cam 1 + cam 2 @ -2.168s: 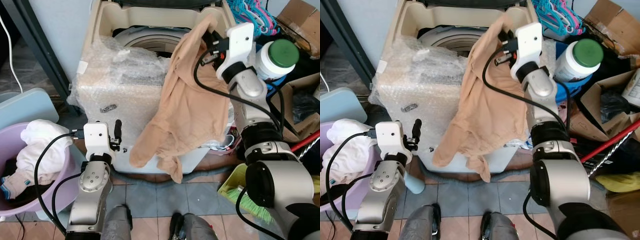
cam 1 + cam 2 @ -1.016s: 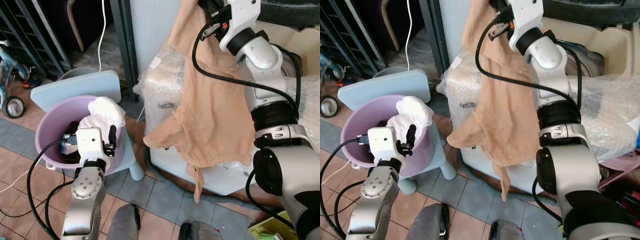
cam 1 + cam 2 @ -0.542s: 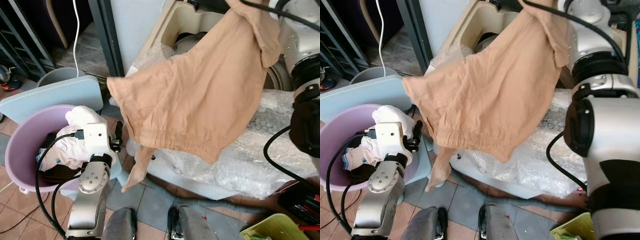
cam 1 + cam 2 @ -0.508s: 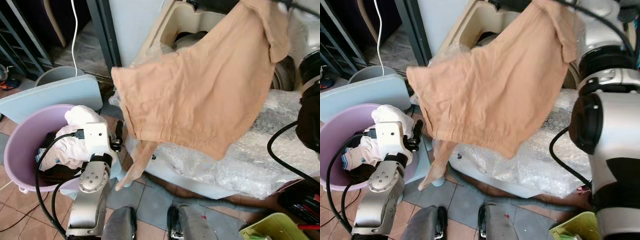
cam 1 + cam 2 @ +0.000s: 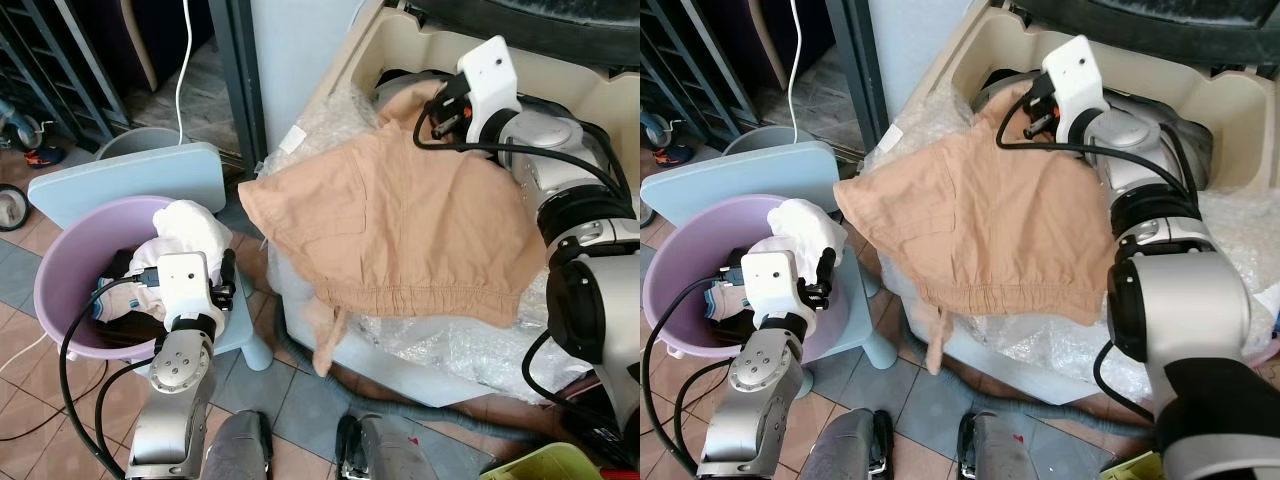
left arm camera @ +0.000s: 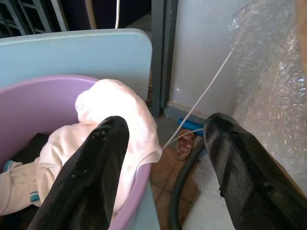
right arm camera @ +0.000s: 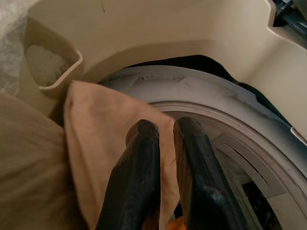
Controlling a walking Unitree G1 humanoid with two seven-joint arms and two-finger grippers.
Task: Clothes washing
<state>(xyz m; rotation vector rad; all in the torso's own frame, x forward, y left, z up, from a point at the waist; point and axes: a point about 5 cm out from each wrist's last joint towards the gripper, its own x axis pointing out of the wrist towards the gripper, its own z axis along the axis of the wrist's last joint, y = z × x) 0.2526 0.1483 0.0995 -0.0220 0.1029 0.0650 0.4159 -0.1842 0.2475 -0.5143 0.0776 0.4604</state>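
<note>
A tan garment [image 5: 400, 225] lies spread over the front of the beige washing machine [image 5: 600, 95], one end hanging down its front side. My right gripper [image 5: 438, 105] is at the drum's rim, its fingers [image 7: 139, 158] shut on the garment's upper edge [image 7: 96, 124] over the open drum [image 7: 249, 158]. My left gripper [image 5: 227, 272] hangs open with nothing in it, beside a purple basin [image 5: 55, 275] that holds a white garment [image 6: 120, 110] and other clothes.
Bubble wrap [image 5: 470, 345] covers the machine's top and front. The basin sits on a light blue plastic chair [image 5: 130, 180]. A grey hose [image 5: 320, 385] runs along the tiled floor at the machine's foot. A dark metal post [image 5: 240, 70] stands to the left.
The tan garment, half a second ago swinging spread in the air, has come down onto the machine. My right gripper has dropped to the drum's rim. The camera has shifted.
</note>
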